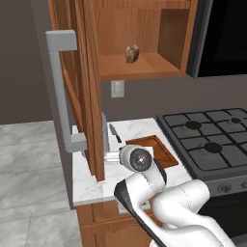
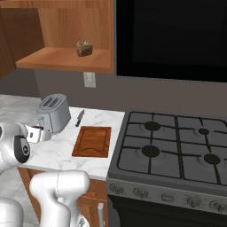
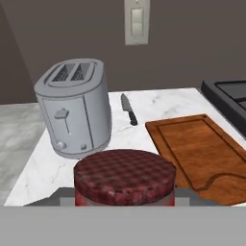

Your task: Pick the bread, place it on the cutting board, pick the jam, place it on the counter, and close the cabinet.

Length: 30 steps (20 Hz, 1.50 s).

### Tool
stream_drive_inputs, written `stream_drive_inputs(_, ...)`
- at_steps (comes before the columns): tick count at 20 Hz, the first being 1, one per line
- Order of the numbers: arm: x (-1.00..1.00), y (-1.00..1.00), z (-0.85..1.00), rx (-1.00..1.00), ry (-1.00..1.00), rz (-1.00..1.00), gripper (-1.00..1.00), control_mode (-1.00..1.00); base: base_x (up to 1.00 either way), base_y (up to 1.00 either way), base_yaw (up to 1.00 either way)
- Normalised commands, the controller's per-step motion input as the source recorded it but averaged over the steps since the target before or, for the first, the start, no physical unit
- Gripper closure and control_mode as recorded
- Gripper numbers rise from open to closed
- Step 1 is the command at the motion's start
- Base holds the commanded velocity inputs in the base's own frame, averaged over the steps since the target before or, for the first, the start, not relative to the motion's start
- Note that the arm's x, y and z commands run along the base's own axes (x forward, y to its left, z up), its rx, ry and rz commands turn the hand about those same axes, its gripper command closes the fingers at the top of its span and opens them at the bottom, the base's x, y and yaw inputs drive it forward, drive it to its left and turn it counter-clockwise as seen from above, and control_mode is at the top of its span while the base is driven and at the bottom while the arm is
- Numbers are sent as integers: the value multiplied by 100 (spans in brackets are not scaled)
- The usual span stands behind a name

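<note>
Beside the grey metal two-slot toaster on the white marble bench, the tool is closed on the squat red jam jar with a dark red chequered lid. The jar sits between the jaws just in front of the toaster, above the bench's front part. Whether the jar touches the marble cannot be told.

To the side of the toaster nearer the black gas stove lies the flat reddish-brown wooden cutting board with a grooved rim, bare, flat on the bench. A small black-handled kitchen knife lies between the toaster and the board's far end, close to the wall.

Above the toaster, the brown wood wall cabinet stands open, its panelled door with the long grey bar handle swung out. The brownish-tan crusty chunk of bread rests on the cabinet's shelf, well apart from the board. A white wall switch plate is mounted on the wall behind the toaster.
</note>
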Motion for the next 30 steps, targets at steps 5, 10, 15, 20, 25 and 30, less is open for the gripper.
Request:
stream_drive_inputs(5, 21, 18, -31, 1, -1, 0, 100, -100, 0, 0, 0)
stream_drive_inputs(10, 22, 29, -31, 0, 0, 0, 100, -100, 0, 0, 0)
stream_drive_inputs(15, 16, 35, -22, 0, 0, 0, 100, -100, 0, 0, 0)
stream_drive_inputs(20, 14, 34, -19, 0, 0, 0, 100, -100, 0, 0, 0)
stream_drive_inputs(25, 0, 24, -14, 0, 1, 0, 100, -100, 0, 0, 0)
stream_drive_inputs(30, 0, 22, -10, 0, 4, 0, 100, -100, 0, 0, 0)
